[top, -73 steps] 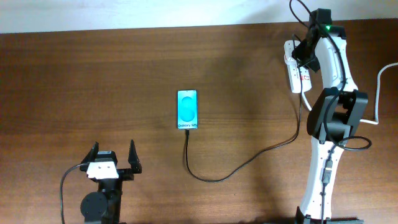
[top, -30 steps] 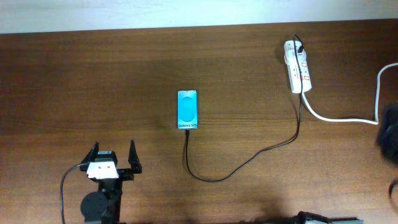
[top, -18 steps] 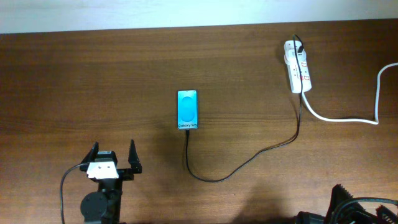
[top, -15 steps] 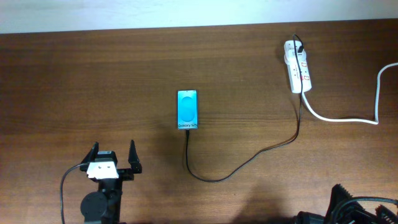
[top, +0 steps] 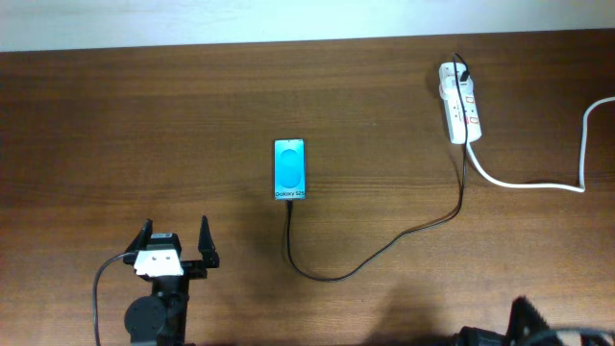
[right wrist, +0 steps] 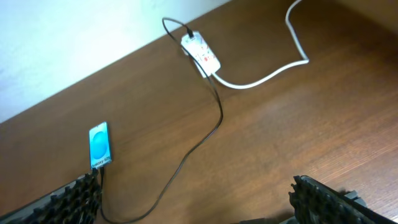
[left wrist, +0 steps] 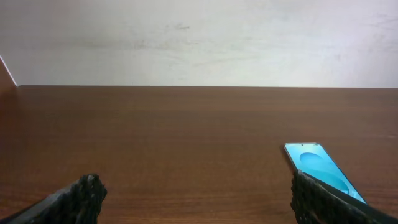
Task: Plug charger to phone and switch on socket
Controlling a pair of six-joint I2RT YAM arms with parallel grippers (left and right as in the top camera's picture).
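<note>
Dark brown wooden table [top: 144,125], pale wall [left wrist: 186,37] behind. Slim smartphone with cyan-blue screen [top: 289,169] lies flat mid-table, screen up. Thin black charger cable [top: 384,245] meets phone's near short edge, curves right, reaches elongated white power strip [top: 460,102] far right. Thick white cord [top: 519,183] trails off right. Left gripper [top: 175,231] spread wide, empty, front-left. Right gripper [right wrist: 196,193] spread wide, empty, front-right.

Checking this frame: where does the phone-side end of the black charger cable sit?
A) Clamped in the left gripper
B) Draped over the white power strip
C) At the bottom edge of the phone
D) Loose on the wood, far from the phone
C: the charger loops away from the socket and its tip meets the bottom edge of the phone.
</note>
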